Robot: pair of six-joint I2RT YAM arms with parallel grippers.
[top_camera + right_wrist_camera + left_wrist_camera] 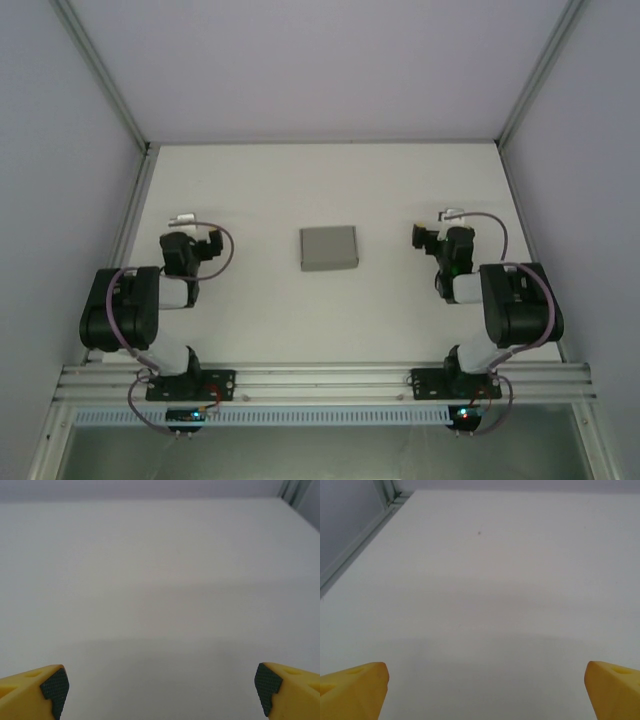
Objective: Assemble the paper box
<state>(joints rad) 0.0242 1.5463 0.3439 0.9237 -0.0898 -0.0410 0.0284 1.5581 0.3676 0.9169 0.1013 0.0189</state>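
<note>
Paper box (pixel 328 248): small grey rectangle | left end effector (pixel 485 682): spread wide, empty | right end effector (pixel 161 686): likewise

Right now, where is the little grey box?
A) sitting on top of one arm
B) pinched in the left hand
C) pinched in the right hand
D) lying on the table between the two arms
D: the grey box lies on the white table between the two arms, apart from both, and the left hand and right hand are open with nothing in them.
</note>
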